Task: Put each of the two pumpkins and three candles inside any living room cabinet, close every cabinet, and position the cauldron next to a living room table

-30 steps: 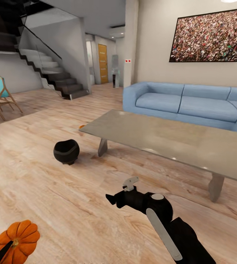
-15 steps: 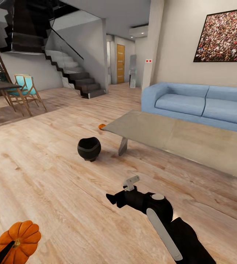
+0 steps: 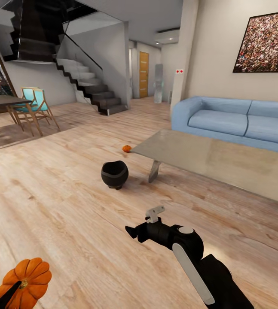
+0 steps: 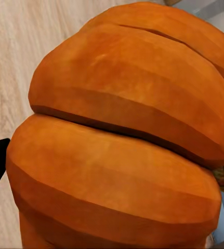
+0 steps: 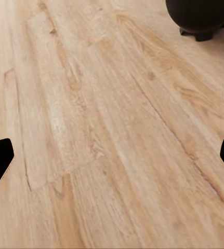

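Head view catches second pumpkin (image 3: 126, 148) by table (image 3: 224, 161), near cauldron (image 3: 114, 174). Left gripper (image 4: 112, 155) clamps ribbed orange pumpkin (image 4: 127, 135); right gripper (image 5: 112, 155) spread wide.

Count by kind, living room floor and furniture

Pumpkins: two, one near at the left (image 3: 24, 283), one small and far on the floor (image 3: 126, 148) by the table corner. Cauldron: one (image 3: 114, 174), black, on the floor left of the table. Tables: two, one low and grey, one dark at the far left. Sofa: one, blue (image 3: 224, 122), far right. Wall picture: one (image 3: 265, 43). Staircase: one (image 3: 91, 88), far left. Turquoise chairs: at least one (image 3: 33, 107); more cannot be told. Orange door: one (image 3: 144, 74), far.
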